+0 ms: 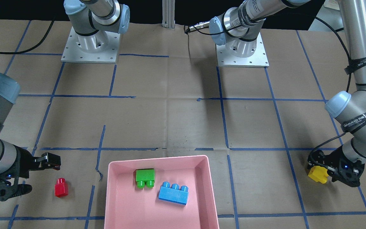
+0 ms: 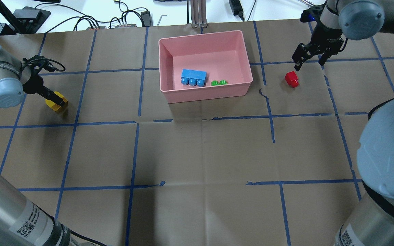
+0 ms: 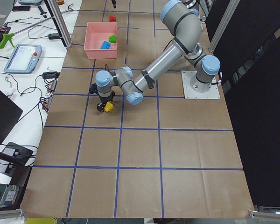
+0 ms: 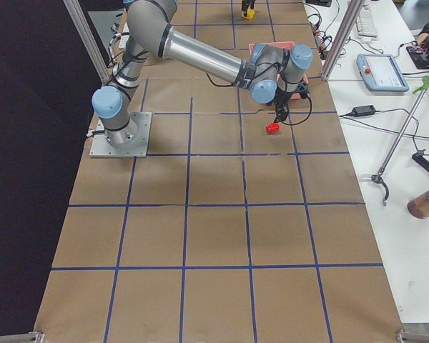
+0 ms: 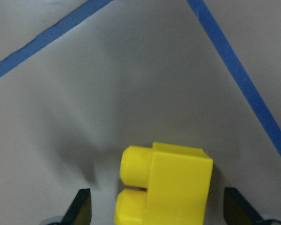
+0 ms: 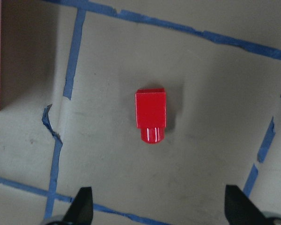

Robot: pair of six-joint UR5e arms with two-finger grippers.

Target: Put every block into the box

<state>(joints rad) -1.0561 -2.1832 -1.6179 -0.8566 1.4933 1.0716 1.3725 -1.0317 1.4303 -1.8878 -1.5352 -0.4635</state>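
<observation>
The left gripper (image 5: 160, 207) is lowered over the yellow two-stud block (image 5: 178, 183), with its jaws spread to either side. In the wrist view a gap is seen between each fingertip (image 5: 82, 206) and the block, so nothing is clamped. The block rests on the paper-covered table (image 1: 183, 121), well apart from the pink box (image 1: 132, 210), on the robot's left.

The right gripper (image 6: 158, 208) is held above the table with its jaws spread wide and nothing between them. The small red one-stud block (image 6: 151, 115) lies on its side ahead of the fingertips, touched by nothing, near the box on the robot's right. A torn strip of blue tape (image 6: 54, 136) is seen between the red block and the box.

Inside the box, the green two-stud block (image 1: 145, 176) and the blue three-stud block (image 1: 173, 192) lie just beside each other.

Black straps (image 1: 356, 122) on the left arm carry white lettering that appears to read "WANJEED". A QR-code label (image 2: 26, 227) is seen on the near arm segment; it is too small to be read.
</observation>
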